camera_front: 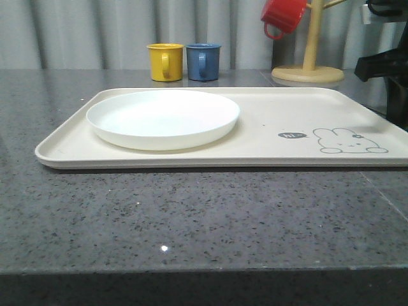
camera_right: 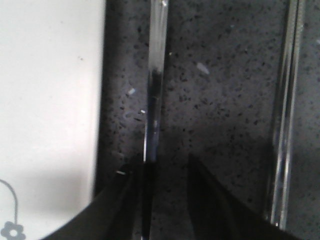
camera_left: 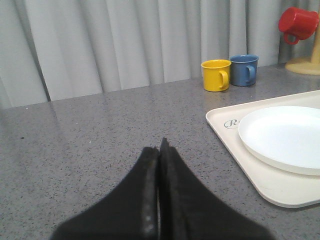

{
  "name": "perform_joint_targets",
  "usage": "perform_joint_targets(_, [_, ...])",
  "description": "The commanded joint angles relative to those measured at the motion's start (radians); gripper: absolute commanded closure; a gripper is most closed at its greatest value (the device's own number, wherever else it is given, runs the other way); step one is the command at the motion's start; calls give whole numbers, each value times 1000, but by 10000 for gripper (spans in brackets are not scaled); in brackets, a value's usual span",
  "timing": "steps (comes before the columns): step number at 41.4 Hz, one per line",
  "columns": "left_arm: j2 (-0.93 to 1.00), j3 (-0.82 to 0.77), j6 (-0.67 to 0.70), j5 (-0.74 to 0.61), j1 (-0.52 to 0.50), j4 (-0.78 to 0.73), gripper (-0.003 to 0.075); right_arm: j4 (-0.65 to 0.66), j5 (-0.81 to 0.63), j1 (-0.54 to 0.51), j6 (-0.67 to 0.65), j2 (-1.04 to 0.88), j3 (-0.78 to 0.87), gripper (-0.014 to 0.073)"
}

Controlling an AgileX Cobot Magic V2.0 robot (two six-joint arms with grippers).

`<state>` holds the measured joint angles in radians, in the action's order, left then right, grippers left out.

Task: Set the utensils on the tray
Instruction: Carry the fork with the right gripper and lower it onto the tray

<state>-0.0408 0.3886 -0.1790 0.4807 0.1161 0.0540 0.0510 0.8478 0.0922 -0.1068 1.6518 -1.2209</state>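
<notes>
The cream tray (camera_front: 274, 111) with a rabbit drawing lies on the grey counter and carries a round white plate (camera_front: 163, 118). In the right wrist view a slim silver utensil handle (camera_right: 156, 75) lies on the counter just beside the tray's edge (camera_right: 50, 100). My right gripper (camera_right: 165, 162) is open low over it; the handle runs between the fingers, close against one finger (camera_right: 132, 195). A second shiny piece, seemingly two parallel rods (camera_right: 285, 125), lies further from the tray. My left gripper (camera_left: 160, 146) is shut and empty, above bare counter beside the tray (camera_left: 235, 145).
A yellow mug (camera_front: 165, 62) and a blue mug (camera_front: 203, 61) stand behind the tray. A wooden mug tree (camera_front: 310, 64) with a red mug (camera_front: 283, 16) is at the back right. My right arm's dark body (camera_front: 389, 70) is at the right edge.
</notes>
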Motion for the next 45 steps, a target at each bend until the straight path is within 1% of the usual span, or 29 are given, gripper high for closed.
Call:
perform_joint_targets(1, [-13,23,10,-90,-2,11,739,1,-30,1,10,-37,-32,402])
perform_joint_targets(4, [-13,23,10,-90,-2,11,739,1,-31,1,10,-37,-32,497])
perform_joint_targets(5, [-13,23,10,-90,-2,11,739,1,-31,1,10,-37,-32,542])
perform_joint_targets(7, [-13,23,10,-90,-2,11,739,1,-33,1,10,-37,-32,596])
perform_joint_targets(10, [-13,23,10,-90,-2,11,739,1,-34,1,10,-37,-32,652])
perform_joint_targets(12, [-13,23,10,-90,-2,11,739,1,-34,1,10,-37,-32,673])
perform_joint_targets(20, [-13,23,10,-90,-2,11,739,10,-16,1,7,-74,-32,670])
perform_joint_targets(27, [-13,23,10,-90,-2,11,739,48,7,1,-91,-163,-33,656])
perform_joint_targets(33, [-13,23,10,-90,-2,11,739,48,48,16,-119,-198,-39,656])
perform_joint_targets(38, [-13,23,10,-90,-2,11,739,48,86,72,-155,-193,-67,656])
perform_joint_targets(45, [-13,23,10,-90,-2,11,739,48,81,198,-228,-168,-122,656])
